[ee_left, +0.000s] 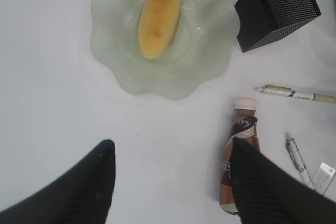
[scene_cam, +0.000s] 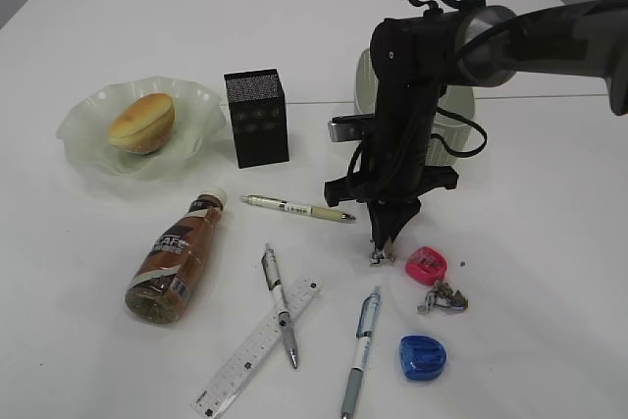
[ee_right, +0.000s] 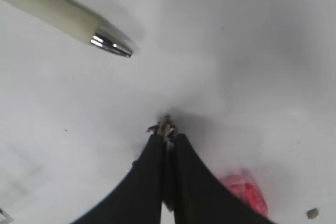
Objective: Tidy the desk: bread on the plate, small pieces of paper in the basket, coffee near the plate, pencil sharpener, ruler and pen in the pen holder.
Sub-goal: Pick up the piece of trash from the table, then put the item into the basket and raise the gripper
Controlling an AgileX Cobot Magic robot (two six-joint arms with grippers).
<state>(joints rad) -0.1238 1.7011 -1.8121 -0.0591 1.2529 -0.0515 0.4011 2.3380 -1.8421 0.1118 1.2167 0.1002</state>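
Observation:
My right gripper points down at the desk, shut on a small crumpled piece of paper that pokes out past its tips. A pink pencil sharpener lies just right of it. The bread lies in the green plate. The coffee lies on its side. My left gripper hangs open above bare desk, its right finger overlapping the bottle. The pen holder stands upright. The basket is mostly hidden behind the right arm.
A cream pen lies left of the right gripper. Two more pens and the ruler lie near the front edge. A blue sharpener and another crumpled scrap sit front right.

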